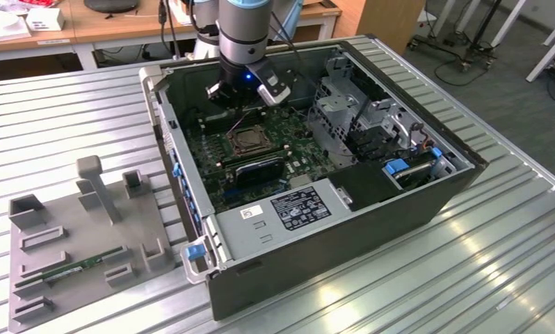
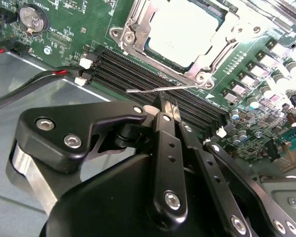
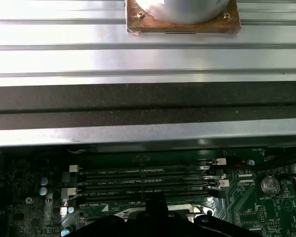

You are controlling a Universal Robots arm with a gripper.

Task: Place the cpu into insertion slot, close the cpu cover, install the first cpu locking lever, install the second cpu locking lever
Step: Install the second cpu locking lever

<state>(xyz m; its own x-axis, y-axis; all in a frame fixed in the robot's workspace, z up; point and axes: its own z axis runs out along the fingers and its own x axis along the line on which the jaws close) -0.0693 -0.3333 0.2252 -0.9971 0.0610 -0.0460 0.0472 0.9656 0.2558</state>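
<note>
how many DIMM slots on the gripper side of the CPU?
4. The long black memory slots lie side by side in one bank, between the cpu and the case wall. In the second wrist view the gripper covers part of them, and more slots may be hidden elsewhere.

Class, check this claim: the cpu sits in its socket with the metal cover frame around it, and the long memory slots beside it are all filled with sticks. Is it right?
One part is wrong: the long black memory slots are empty, as the second wrist view shows. The cpu does sit in its socket, with the cpu cover around it.
</note>
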